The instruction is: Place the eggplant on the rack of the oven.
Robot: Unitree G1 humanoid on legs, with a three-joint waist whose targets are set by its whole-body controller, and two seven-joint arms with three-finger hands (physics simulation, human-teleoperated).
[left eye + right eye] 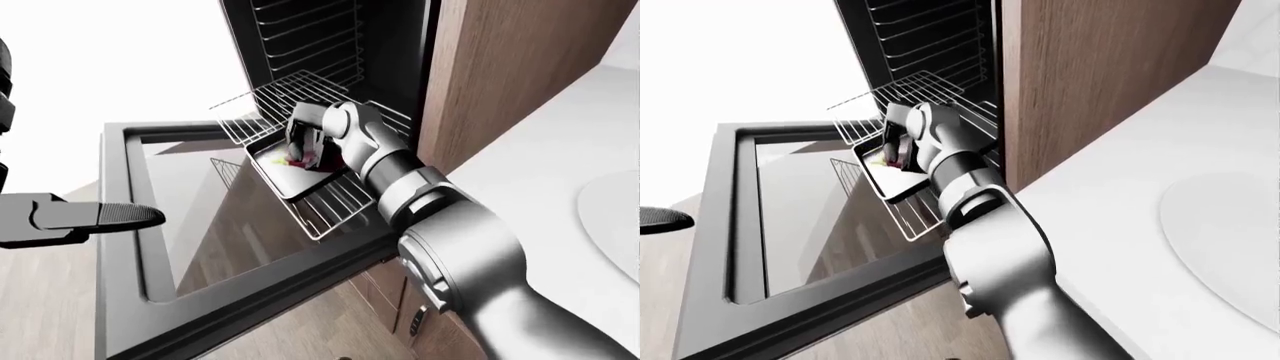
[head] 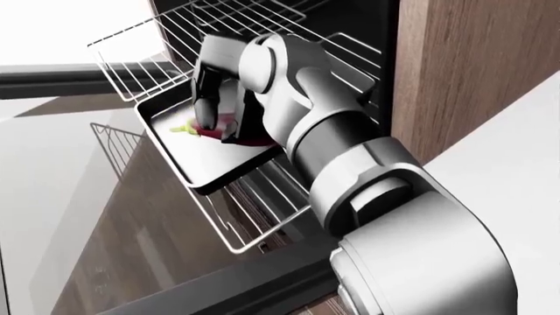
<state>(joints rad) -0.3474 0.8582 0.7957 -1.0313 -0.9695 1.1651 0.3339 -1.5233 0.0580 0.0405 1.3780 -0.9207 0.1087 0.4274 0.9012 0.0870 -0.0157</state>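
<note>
A: Purple eggplant point(image 2: 229, 131) with its green stem is sitting between your right hand's point(image 2: 218, 98) fingers point(image 2: 207, 105), just above the tray point(image 2: 210, 164) that is lying on the pulled-out rack point(image 2: 254, 216). Are you gripping it?

B: Your fingers are wrapping round it, so I judge you are holding it, though contact with the tray below the fingertips is hard to tell.

A: What are you doing well here?

B: You are lowering straight down. Be easing it until it is resting under the fingers, then be opening them wide and lifting straight up, so nothing is rolling toward the tray's edge.

A: And the left hand point(image 1: 95, 217)?

B: Its fingers are reaching out flat, holding nothing, well apart over the oven door point(image 1: 190, 247).
</note>
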